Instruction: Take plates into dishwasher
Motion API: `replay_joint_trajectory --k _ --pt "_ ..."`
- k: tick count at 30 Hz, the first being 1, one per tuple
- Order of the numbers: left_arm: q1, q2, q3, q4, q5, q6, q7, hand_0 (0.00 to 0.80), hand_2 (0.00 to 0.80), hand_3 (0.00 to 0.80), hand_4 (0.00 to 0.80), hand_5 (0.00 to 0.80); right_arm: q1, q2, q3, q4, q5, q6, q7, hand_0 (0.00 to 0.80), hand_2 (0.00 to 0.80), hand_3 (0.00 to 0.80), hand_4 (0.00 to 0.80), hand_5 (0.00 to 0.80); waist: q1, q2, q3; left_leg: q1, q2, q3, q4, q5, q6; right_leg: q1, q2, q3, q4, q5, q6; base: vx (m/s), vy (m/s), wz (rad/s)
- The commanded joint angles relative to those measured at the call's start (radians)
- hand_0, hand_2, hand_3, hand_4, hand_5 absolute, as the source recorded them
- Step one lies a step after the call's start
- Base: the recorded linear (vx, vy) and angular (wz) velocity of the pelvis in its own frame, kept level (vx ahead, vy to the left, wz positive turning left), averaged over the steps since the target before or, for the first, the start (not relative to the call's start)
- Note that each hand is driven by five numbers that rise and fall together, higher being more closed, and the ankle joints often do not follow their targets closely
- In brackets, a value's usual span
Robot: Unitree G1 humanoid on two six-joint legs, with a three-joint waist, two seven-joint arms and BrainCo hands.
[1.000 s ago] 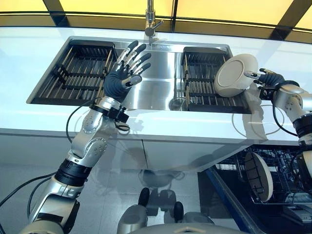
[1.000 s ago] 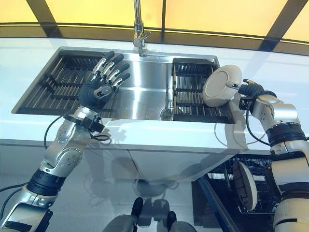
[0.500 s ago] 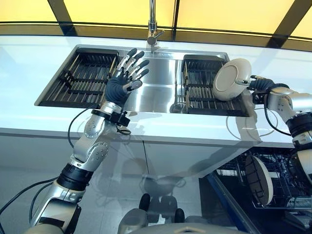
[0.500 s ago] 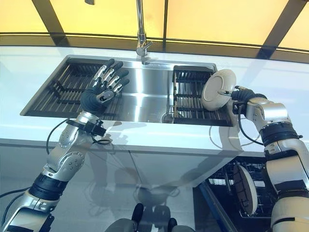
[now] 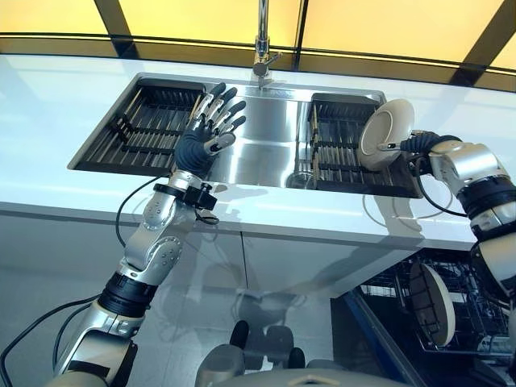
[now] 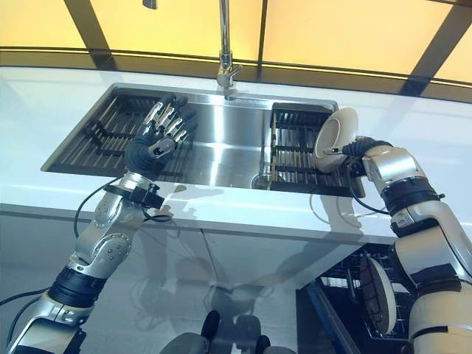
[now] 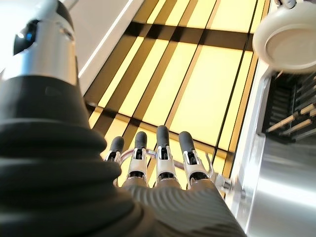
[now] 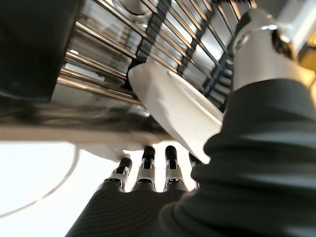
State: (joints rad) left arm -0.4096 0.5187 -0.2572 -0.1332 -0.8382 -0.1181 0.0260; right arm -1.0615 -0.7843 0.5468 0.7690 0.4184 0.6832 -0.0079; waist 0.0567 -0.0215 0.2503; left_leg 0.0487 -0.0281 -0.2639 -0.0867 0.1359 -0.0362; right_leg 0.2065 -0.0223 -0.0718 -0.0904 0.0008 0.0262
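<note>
A white plate [image 5: 385, 133] stands tilted on edge over the right end of the sink's right-hand rack [image 5: 339, 149]. My right hand [image 5: 421, 143] is open around its rim from the right, thumb on one face and fingers [image 8: 147, 168] behind the other. The same plate [image 8: 173, 103] shows against the rack bars in the right wrist view. My left hand [image 5: 206, 131] hovers open over the middle of the steel sink [image 5: 262, 149], its fingers [image 7: 159, 150] straight and spread, holding nothing. Low on the right, the open dishwasher [image 5: 463, 278] has another white plate [image 5: 433, 294] standing in its rack.
A second dark rack [image 5: 145, 125] lies in the sink's left part. The faucet [image 5: 263, 48] rises behind the sink's middle. The white counter [image 5: 48, 113] runs round the sink, with its front edge above the dishwasher door [image 5: 379, 339].
The camera has shifted. The plate in my right hand has turned from nearly face-on to more edge-on and come a little toward the sink's middle. My left hand holds its pose.
</note>
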Motion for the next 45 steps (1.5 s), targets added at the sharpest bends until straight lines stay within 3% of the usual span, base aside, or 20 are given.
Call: replay_joint_trajectory --k 1,8,17,25,33,45 --pt "-0.014 0.010 0.011 -0.012 0.013 -0.042 0.003 0.000 0.000 0.000 0.000 0.000 -0.185 -0.005 0.080 0.012 -0.030 -0.067 -0.039 0.800 0.800 0.800 0.800 0.800 0.048 -0.029 0.009 0.072 -0.035 0.032 -0.001 -0.122 0.087 -0.062 0.007 -0.003 0.076 -0.016 -0.048 -0.018 0.018 0.10" --pt "0.008 0.011 0.029 -0.011 -0.003 -0.077 -0.016 0.000 0.000 0.000 0.000 0.000 -0.172 0.000 0.047 -0.020 0.014 -0.148 -0.166 0.800 0.800 0.800 0.800 0.800 0.062 -0.018 0.021 0.055 -0.037 0.018 -0.001 -0.116 0.088 -0.073 0.006 -0.007 0.070 -0.013 -0.050 -0.031 0.024 0.11" --pt "0.006 0.016 0.036 -0.016 -0.013 -0.106 -0.024 0.000 0.000 0.000 0.000 0.000 -0.122 -0.032 0.017 -0.049 -0.005 -0.174 -0.168 0.800 0.800 0.800 0.800 0.800 0.057 -0.013 0.032 0.046 -0.038 0.025 -0.001 -0.115 0.089 -0.088 0.000 -0.010 0.077 -0.010 -0.046 -0.030 0.021 0.06" --pt "0.008 0.012 0.035 -0.025 -0.006 -0.093 -0.033 0.000 0.000 0.000 0.000 0.000 -0.124 -0.054 0.017 -0.106 0.011 -0.284 -0.145 0.800 0.800 0.800 0.800 0.800 0.043 -0.027 0.008 0.060 -0.039 0.039 -0.001 -0.125 0.091 -0.082 0.001 0.001 0.076 -0.009 -0.040 -0.001 0.004 0.00" --pt "0.024 0.005 0.037 -0.027 -0.005 -0.079 -0.051 0.000 0.000 0.000 0.000 0.000 -0.112 -0.102 -0.007 -0.208 -0.036 -0.370 -0.114 0.800 0.800 0.800 0.800 0.800 0.016 -0.039 -0.056 0.093 -0.042 0.076 -0.001 -0.150 0.095 -0.060 0.001 0.026 0.075 -0.012 -0.025 -0.016 0.049 -0.08" --pt "-0.037 0.017 0.027 -0.013 -0.027 -0.069 -0.043 0.000 0.000 0.000 0.000 0.000 -0.080 -0.159 -0.077 -0.282 -0.010 -0.408 -0.084 0.800 0.800 0.800 0.800 0.800 -0.045 -0.037 -0.131 0.138 -0.040 0.169 -0.001 -0.198 0.095 -0.017 0.001 0.101 0.003 0.028 0.010 -0.050 0.023 -0.23"
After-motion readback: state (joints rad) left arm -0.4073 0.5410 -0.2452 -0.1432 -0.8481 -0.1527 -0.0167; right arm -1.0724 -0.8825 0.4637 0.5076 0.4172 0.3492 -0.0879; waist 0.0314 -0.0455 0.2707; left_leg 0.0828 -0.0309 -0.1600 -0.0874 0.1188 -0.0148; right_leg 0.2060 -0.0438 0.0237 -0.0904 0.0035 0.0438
